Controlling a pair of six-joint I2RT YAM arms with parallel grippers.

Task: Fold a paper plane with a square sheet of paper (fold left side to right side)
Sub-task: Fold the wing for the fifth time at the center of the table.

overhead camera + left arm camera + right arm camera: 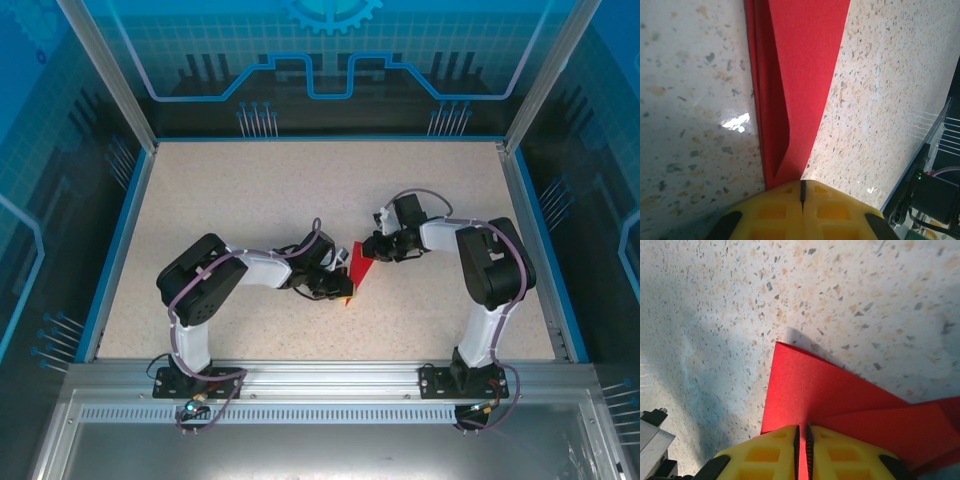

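Note:
The square sheet of paper is bright red and partly folded, lying mid-table between both arms. In the left wrist view it runs away from me as a long layered strip with one flap curling up. My left gripper is shut, its yellow fingertips down on the strip's near end; whether any paper is pinched between them cannot be told. My right gripper is slightly open at a raised flap of the sheet, red showing in the thin slit between its fingers. That flap's corner stands off the table and casts a shadow.
The speckled beige tabletop is bounded by a blue rim and aluminium frame posts. Blue patterned walls enclose the back and sides. The arm bases sit on the metal rail at the near edge.

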